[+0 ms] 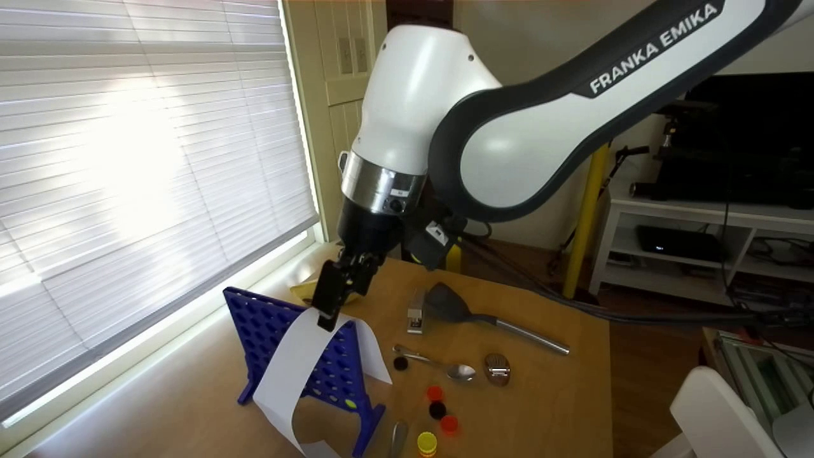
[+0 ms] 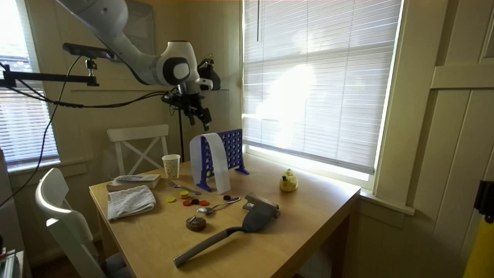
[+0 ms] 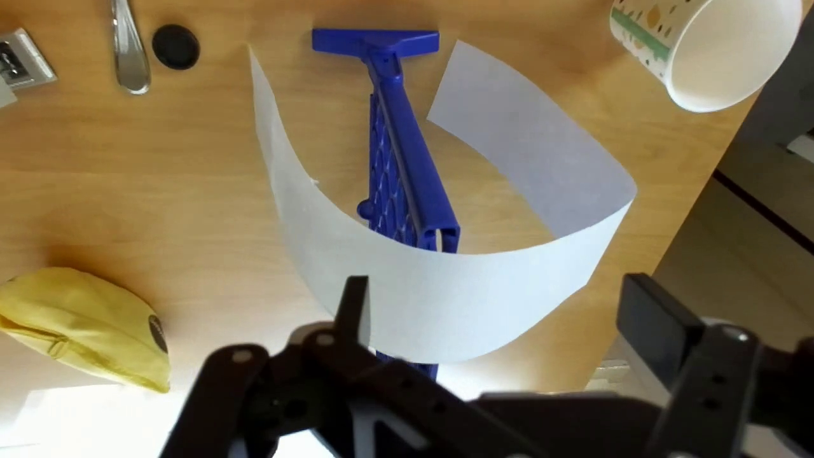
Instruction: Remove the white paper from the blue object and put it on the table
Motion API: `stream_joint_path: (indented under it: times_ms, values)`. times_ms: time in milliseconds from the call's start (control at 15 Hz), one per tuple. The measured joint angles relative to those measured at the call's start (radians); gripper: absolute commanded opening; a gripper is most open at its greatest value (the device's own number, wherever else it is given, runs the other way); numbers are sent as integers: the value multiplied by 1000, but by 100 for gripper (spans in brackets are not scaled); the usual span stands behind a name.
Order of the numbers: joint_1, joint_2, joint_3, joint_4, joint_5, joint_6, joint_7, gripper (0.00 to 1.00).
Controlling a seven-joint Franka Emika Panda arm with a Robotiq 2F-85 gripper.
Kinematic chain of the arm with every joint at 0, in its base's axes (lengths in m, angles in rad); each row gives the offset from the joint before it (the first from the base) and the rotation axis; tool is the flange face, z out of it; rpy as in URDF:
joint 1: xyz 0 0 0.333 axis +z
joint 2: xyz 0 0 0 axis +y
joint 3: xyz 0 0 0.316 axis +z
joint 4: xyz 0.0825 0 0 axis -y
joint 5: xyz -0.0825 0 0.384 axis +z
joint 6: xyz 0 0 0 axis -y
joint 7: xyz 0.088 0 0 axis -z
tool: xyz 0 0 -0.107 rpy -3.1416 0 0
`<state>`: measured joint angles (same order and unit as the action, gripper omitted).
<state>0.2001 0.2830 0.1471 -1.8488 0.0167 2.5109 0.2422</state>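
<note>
The white paper (image 1: pixel 296 356) hangs in an arch over the top edge of the blue frame (image 1: pixel 340 366), near one end. One end of it reaches down on each side, as also seen in an exterior view, where the paper (image 2: pixel 218 164) drapes over the upright frame (image 2: pixel 231 148). In the wrist view the paper (image 3: pixel 445 299) crosses over the frame (image 3: pixel 413 165). My gripper (image 2: pixel 200 121) is above the paper, apart from it. In the wrist view the gripper (image 3: pixel 505 312) is open, nothing held between its fingers. The frame stands on the table (image 1: pixel 540 394).
A paper cup (image 2: pixel 171 166), book (image 2: pixel 133 182) and white cloth (image 2: pixel 131 202) are on one side. A yellow bag (image 3: pixel 82 327), spatula (image 2: pixel 231 233), spoon (image 2: pixel 216 206), metal piece (image 2: pixel 251 200), brown round object (image 2: pixel 196 223) and several game pieces (image 2: pixel 195 202) lie around.
</note>
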Motion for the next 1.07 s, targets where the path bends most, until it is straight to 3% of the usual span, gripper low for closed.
stream_joint_path:
  times_ms: [467, 867, 1067]
  values:
    - [60, 71, -63, 51, -108, 46, 107, 97]
    - [84, 103, -99, 82, -141, 46, 149, 76]
    - [90, 118, -106, 91, -141, 46, 157, 83]
